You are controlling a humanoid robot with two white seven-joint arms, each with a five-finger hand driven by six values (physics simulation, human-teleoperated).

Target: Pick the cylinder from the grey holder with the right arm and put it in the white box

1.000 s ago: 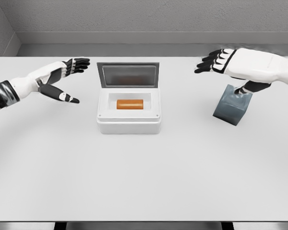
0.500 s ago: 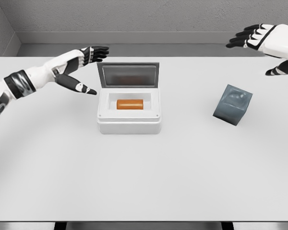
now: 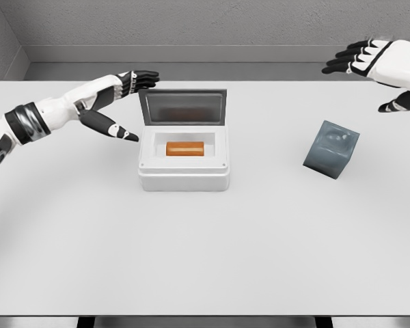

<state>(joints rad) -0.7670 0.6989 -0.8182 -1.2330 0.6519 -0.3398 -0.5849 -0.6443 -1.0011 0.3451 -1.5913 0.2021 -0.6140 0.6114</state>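
An orange cylinder [image 3: 185, 148] lies on its side inside the white box [image 3: 184, 179], whose grey lid [image 3: 182, 107] stands raised at the back. The grey holder [image 3: 331, 149] sits tilted on the table to the right, with nothing in it. My right hand [image 3: 369, 75] hovers high at the upper right, above and beyond the holder, fingers spread and holding nothing. My left hand [image 3: 126, 102] reaches in beside the lid's left edge, open, thumb pointing toward the box.
The white table [image 3: 205, 260] stretches wide in front of the box and holder. Its far edge meets a grey wall [image 3: 191, 27] behind the lid.
The right hand rose from over the holder to the upper right and holds there. The left hand moved right and up toward the lid's left corner.
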